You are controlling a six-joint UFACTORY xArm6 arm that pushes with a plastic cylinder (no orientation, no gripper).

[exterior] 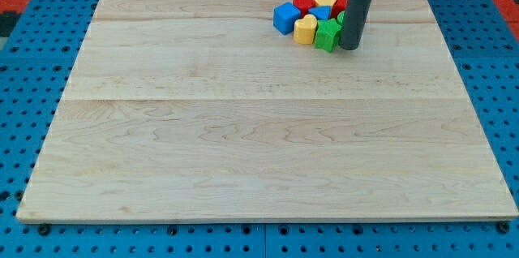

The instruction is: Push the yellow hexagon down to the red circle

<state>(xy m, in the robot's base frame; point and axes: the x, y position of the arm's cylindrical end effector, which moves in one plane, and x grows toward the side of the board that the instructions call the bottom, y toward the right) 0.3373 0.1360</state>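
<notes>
— Where does my tip (350, 47) stand?

— At the view's top right, planted on the wooden worktop (243, 144), pressed against the right edge of a tight cluster of blocks. The rig carries no claw, only the dark rod, which grips nothing and touches the green block (327, 35) beside it.

— And the yellow hexagon (305, 29)?

— At the cluster's upper edge, between the red circle on the view's left and the red block. The red circle (304, 2) lies just left of it, beside a second yellow block (325, 0). A red block (340, 3) is partly hidden behind the rod.
</notes>
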